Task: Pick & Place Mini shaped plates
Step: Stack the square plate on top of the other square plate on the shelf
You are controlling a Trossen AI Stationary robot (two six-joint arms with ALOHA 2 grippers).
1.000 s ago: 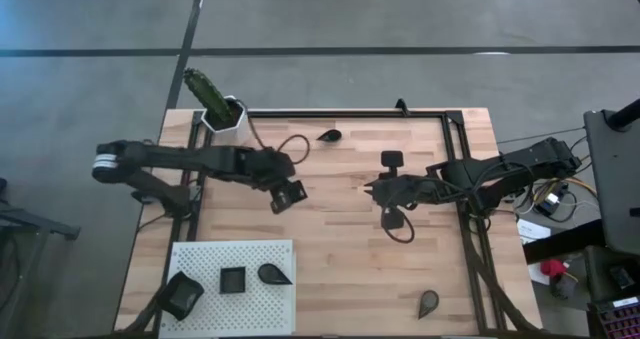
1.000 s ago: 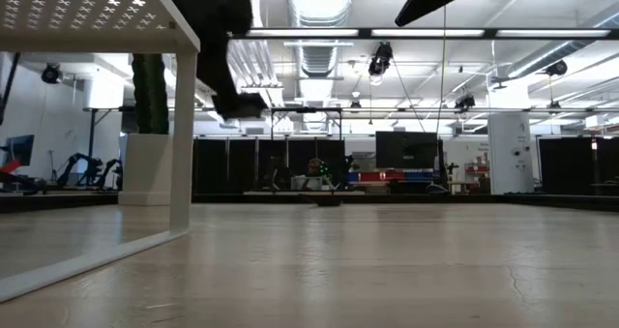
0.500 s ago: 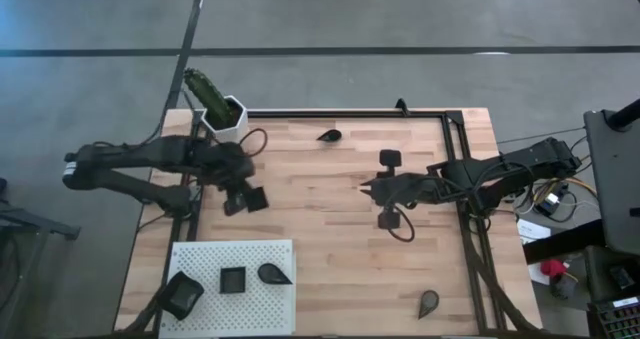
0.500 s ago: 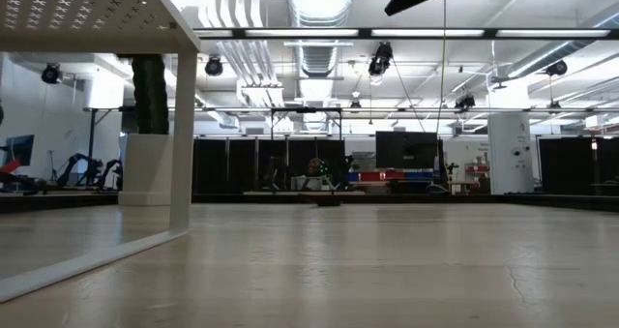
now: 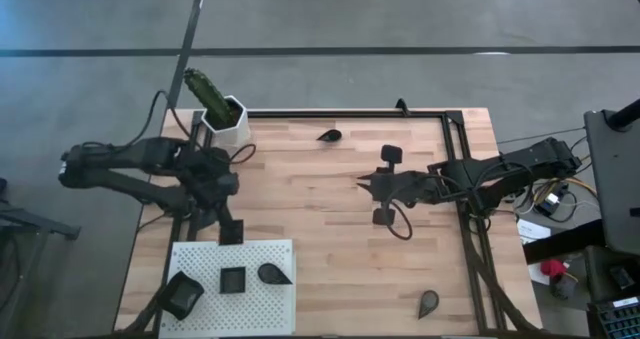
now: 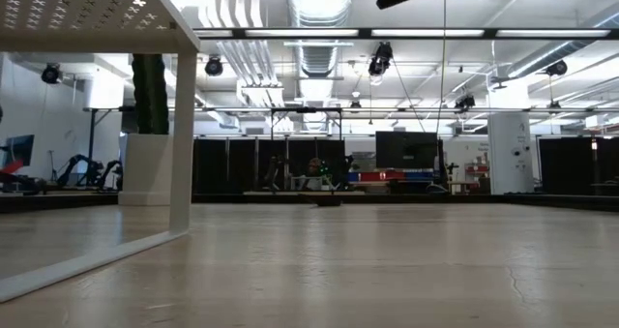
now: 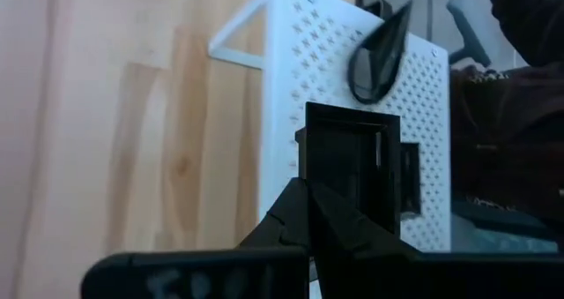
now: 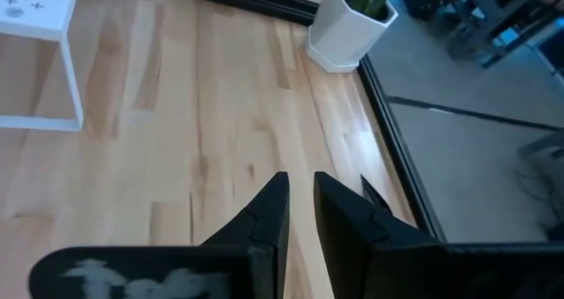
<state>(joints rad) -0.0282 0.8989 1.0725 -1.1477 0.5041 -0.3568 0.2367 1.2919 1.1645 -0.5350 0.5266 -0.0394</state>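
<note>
My left gripper [image 5: 228,229] is shut on a small dark square plate [image 7: 351,168], just over the far edge of the white perforated board [image 5: 205,254]. On the board lie a wavy-edged plate [image 5: 182,295], a square plate [image 5: 232,279] and a teardrop plate [image 5: 273,274]. Two more teardrop plates lie flat on the wooden table, one near the far edge [image 5: 328,135] and one near the near right corner [image 5: 428,301]. My right gripper [image 5: 364,184] is slightly open and hovers over the table's middle, touching nothing. My left gripper pinches the square plate by its rim, near one corner [image 7: 310,183], between its two fingers. The fingers point down and toward the table's near edge. The plate is lifted clear and tilted, its hollow side facing my wrist camera.
A white hexagonal pot with a green cactus [image 5: 224,115] stands at the far left corner. A black frame [image 5: 452,129] runs along the table's far and right edges. The board stands raised on legs [image 6: 182,134]. Bare wood lies between the arms.
My left gripper, still shut on the square plate, has carried it from the table's middle toward the left and near edges, as far as the board's far edge. It has turned so that its fingers point toward the near edge. The right arm has hardly moved.
</note>
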